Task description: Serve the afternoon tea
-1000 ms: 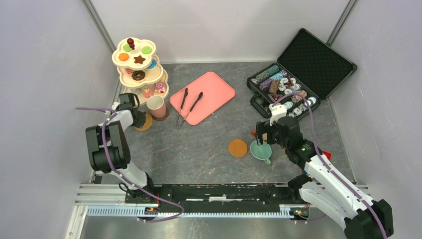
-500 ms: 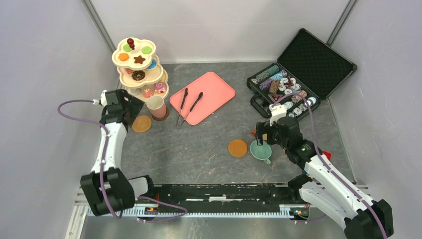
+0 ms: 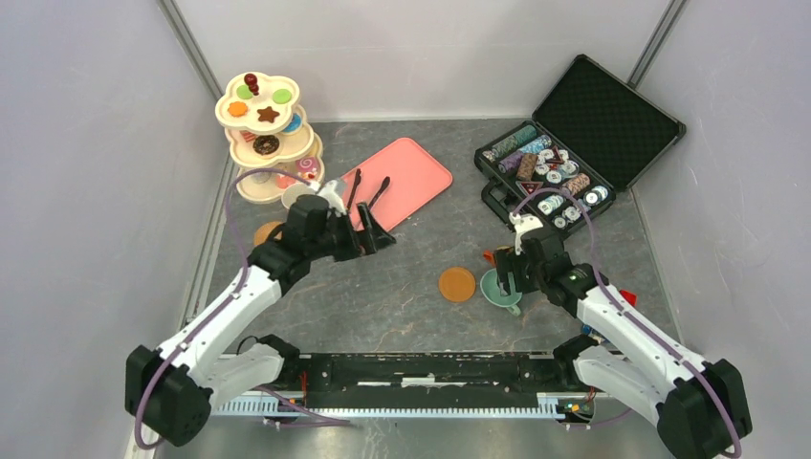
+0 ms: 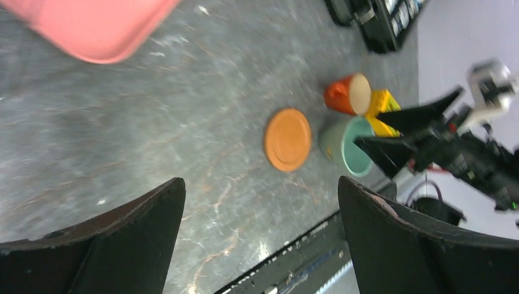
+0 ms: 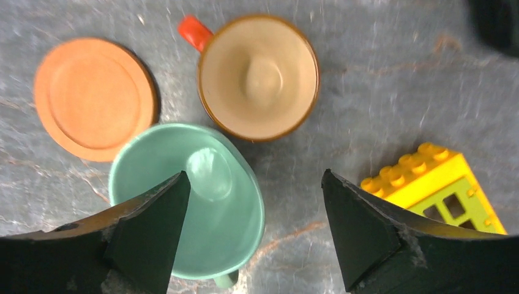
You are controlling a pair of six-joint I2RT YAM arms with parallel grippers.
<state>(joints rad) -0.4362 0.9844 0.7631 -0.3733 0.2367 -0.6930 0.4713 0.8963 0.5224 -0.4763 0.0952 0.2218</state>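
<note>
I see my left gripper (image 4: pixel 260 184) gaping empty by the tray (image 4: pixel 92 24), my right gripper's (image 5: pixel 254 177) jaws apart over the teal cup (image 5: pixel 214 208).

Glossy teal cup (image 5: pixel 227 202), matt marbled grey table (image 5: pixel 379 92)

We see the left gripper (image 3: pixel 374 235) hovering at the pink tray's (image 3: pixel 418 173) near edge. The right gripper (image 3: pixel 501 273) hangs over the teal cup (image 3: pixel 497 291), beside 1 orange coaster (image 3: pixel 457 284).
</note>
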